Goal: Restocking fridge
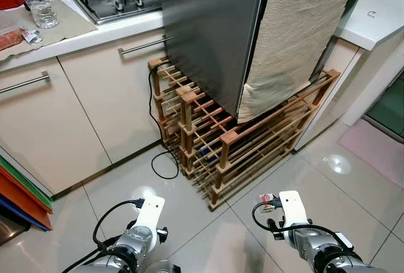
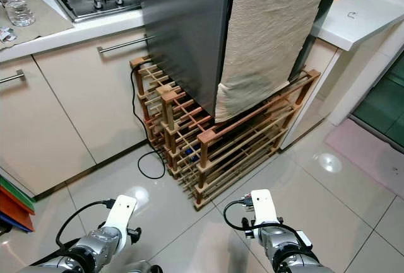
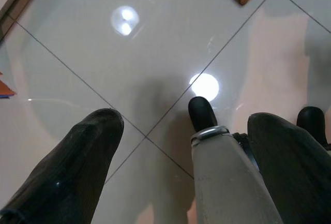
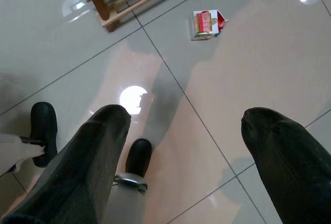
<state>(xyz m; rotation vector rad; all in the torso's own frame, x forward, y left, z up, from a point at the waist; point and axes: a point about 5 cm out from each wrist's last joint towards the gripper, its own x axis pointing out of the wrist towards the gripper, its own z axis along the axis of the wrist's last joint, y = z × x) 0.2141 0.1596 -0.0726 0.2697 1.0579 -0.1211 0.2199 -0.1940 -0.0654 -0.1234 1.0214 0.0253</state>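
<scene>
A small red-and-white carton (image 4: 206, 24) is recorded lying on its side on the tiled floor (image 1: 353, 185), seen from the right wrist just beyond the corner of the wooden rack (image 1: 233, 140). The fridge (image 1: 214, 27), grey, its door draped with a beige cloth (image 1: 297, 40), is set on that rack at about 12 o'clock in the head views; its door is judged closed. Both arms are held low. The left gripper (image 3: 181, 157) is noted with fingers (image 3: 77, 157) spread and nothing between them, over bare tile; the right gripper (image 4: 191, 151) likewise released and empty, with the carton well apart ahead of it. The step in hand is judged to be the pickup of the carton: a deep bend is called for, the right fingers (image 4: 98, 151) being brought down astride the carton's narrower sides, as a flat box on glossy tile may be expected to slide. A cable (image 1: 161, 159) at the rack's foot should be avoided.
</scene>
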